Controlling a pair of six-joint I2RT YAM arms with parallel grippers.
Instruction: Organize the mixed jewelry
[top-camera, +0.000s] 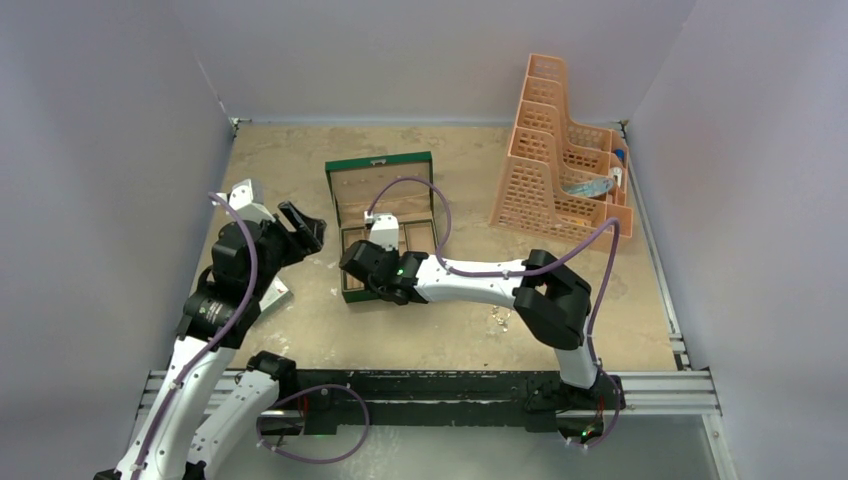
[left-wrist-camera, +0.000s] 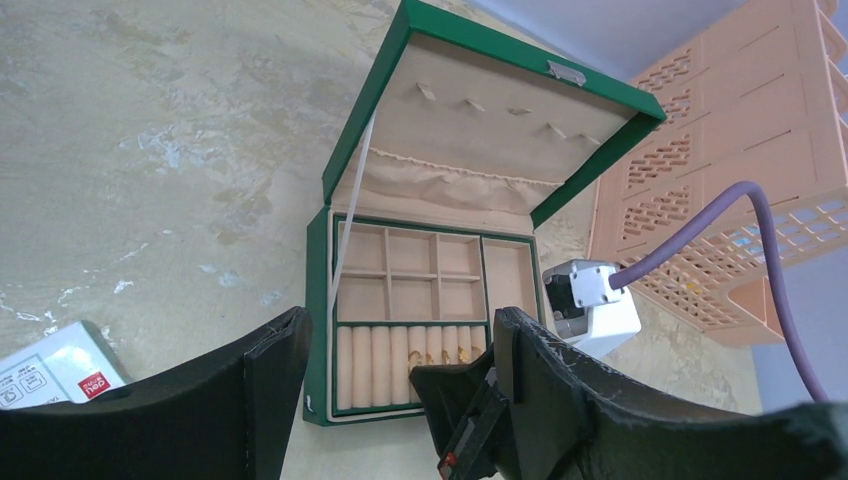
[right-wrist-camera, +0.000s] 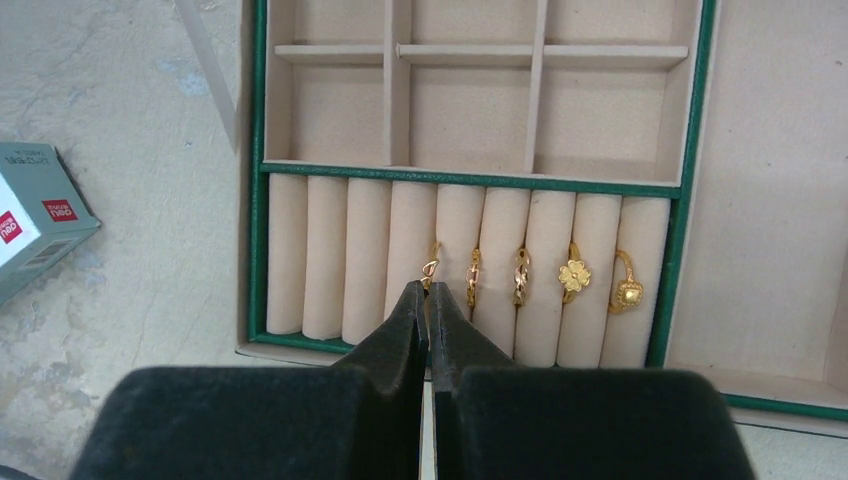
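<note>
**A:** Where is the jewelry?

**B:** Five gold rings (right-wrist-camera: 520, 277) stand in a row, a little right of centre in the right wrist view. Each is tucked into a slot between the beige ring rolls (right-wrist-camera: 350, 260). The leftmost ring (right-wrist-camera: 430, 268) sits right at the tips of the right gripper (right-wrist-camera: 428, 300).

**A:** Does the gripper have hold of it?

**B:** Its fingers are pressed together with barely a slit between them, and the tips are at the ring's lower edge. I cannot tell whether the band is pinched.

**A:** How would these pieces handle?

**B:** I judge them very light, stiff and smooth, so a hard squeeze could make one slip or flick away. The flower ring (right-wrist-camera: 574, 275) and the blocky-topped ring (right-wrist-camera: 627, 292) beside it have heads that could snag. It seems better to take any ring by its plain band, across the thin sides, and move it straight along the slot. The rolls look soft and should give a little.

**A:** What is around them?

**B:** The rolls fill the lower strip of the green jewelry box (right-wrist-camera: 255, 200), with square compartments (right-wrist-camera: 340, 120) above them. In the top view the lid stands open. A white carton (right-wrist-camera: 30, 215) lies on the tabletop (right-wrist-camera: 130, 130) at the left edge, apart from the box.

**A:** And the other arm?

**B:** The left gripper (left-wrist-camera: 400, 335) hangs well apart from the box. Its jaws are spread wide and it holds nothing.
</note>
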